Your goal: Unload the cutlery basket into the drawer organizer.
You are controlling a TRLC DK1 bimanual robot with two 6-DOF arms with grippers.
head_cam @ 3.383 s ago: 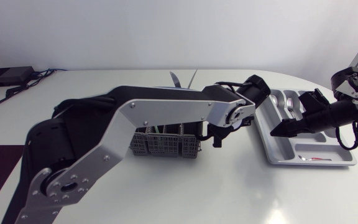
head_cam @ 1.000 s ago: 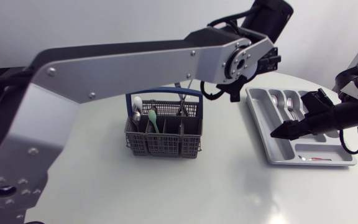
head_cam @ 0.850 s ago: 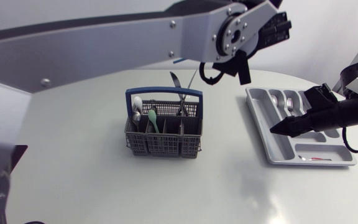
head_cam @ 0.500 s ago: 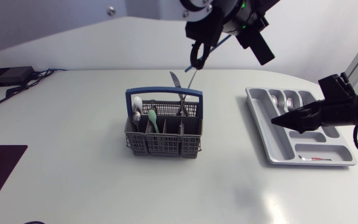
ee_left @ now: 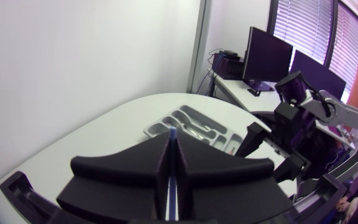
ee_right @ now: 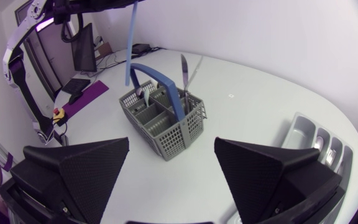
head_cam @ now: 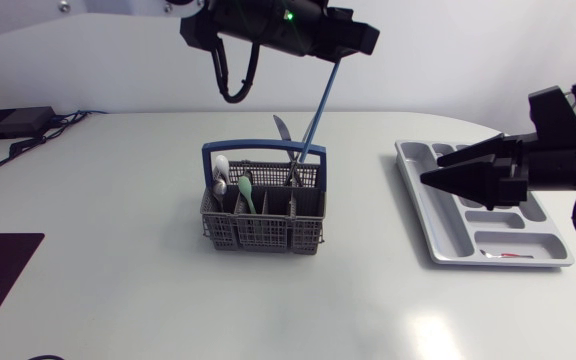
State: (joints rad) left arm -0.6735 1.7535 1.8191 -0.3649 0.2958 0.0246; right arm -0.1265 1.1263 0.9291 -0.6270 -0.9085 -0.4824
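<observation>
Left pincer (head_cam: 338, 45) is high above the table (head_cam: 118, 250), over the back of the basket (head_cam: 263, 215). It's clamped on a blue utensil (head_cam: 320, 105): in the left wrist view the fingers (ee_left: 194, 171) press its thin blue shaft (ee_left: 173, 140) from both sides. The utensil hangs tilted, lower end down by the basket's blue handle (head_cam: 263, 150). In the right wrist view that end looks clear of the basket rim, just above it.

Right pincer (head_cam: 433, 167) is open, fingers wide apart. It hovers over the organizer (head_cam: 468, 235), tips pointing at the basket. From its wrist camera the basket (ee_right: 163, 118) sits ahead, between the two fingers (ee_right: 79, 165), well apart from them.

Basket is mid-table and holds a white spoon (head_cam: 221, 170), a green spoon (head_cam: 246, 190), and a knife (head_cam: 282, 130) standing up at the back.

Organizer is at the table's right side, well apart from the basket. A small red-handled piece (head_cam: 508, 256) lies in its nearest compartment. The far compartments are mostly hidden behind the right pincer.
</observation>
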